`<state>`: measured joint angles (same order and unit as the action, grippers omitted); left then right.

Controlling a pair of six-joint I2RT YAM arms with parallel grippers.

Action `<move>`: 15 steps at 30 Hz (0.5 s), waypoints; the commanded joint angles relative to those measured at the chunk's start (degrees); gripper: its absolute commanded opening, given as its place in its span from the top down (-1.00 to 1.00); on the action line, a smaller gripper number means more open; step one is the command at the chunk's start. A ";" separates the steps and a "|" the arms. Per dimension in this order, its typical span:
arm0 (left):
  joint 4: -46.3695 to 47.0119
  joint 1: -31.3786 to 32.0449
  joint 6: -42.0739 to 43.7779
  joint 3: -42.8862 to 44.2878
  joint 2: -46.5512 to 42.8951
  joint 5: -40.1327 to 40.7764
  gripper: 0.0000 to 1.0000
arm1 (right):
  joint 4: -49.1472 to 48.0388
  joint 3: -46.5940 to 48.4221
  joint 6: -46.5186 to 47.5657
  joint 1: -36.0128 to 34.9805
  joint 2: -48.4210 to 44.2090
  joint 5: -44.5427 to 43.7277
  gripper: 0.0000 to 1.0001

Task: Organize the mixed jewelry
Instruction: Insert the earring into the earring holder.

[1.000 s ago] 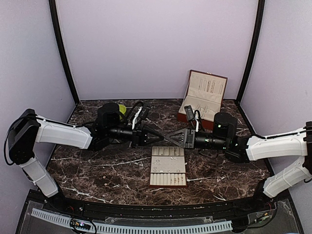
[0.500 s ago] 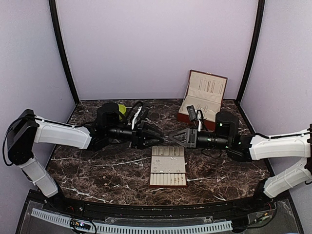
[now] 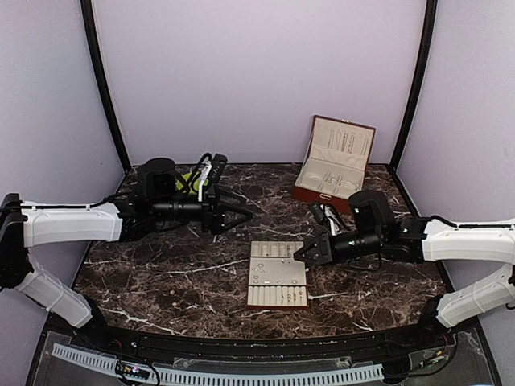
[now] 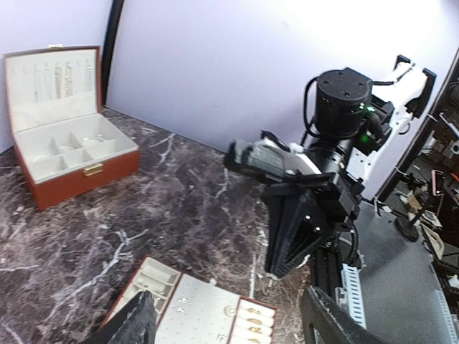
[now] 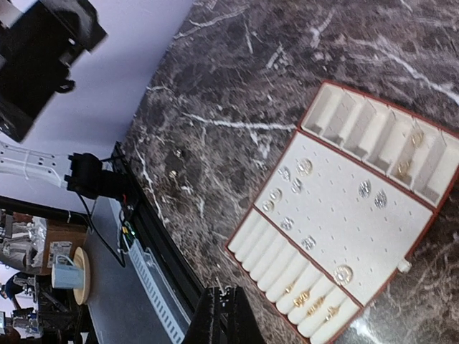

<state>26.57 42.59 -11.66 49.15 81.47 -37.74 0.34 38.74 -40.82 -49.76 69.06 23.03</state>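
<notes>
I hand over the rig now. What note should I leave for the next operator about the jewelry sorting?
Left gripper: jaws open, empty, left of the tray.
Right gripper: jaws shut near the tray's right edge; a pinched piece would be too small to see.
Mixed jewelry: studs and rings already sit in the tray.
Left: two specks on the table, seemingly loose pieces.

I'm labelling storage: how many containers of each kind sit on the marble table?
Beige slotted tray with brown edge: 1
Open red-brown hinged box, cream lining: 1
Lime-green bowl, partly hidden: 1
Total: 3
</notes>
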 commanded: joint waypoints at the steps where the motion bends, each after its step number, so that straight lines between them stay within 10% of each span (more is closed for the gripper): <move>1: -8.35 -1.95 4.55 -1.17 -4.52 7.71 -0.44 | 13.76 3.09 2.13 -0.19 0.36 -2.11 0.97; 15: -16.12 -2.20 9.78 -0.09 -9.17 16.35 -0.46 | 29.64 12.16 3.34 -1.80 11.89 -11.68 0.97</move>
<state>12.97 40.38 -3.60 48.77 74.63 -23.57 25.34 47.90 -38.52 -50.76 78.43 15.09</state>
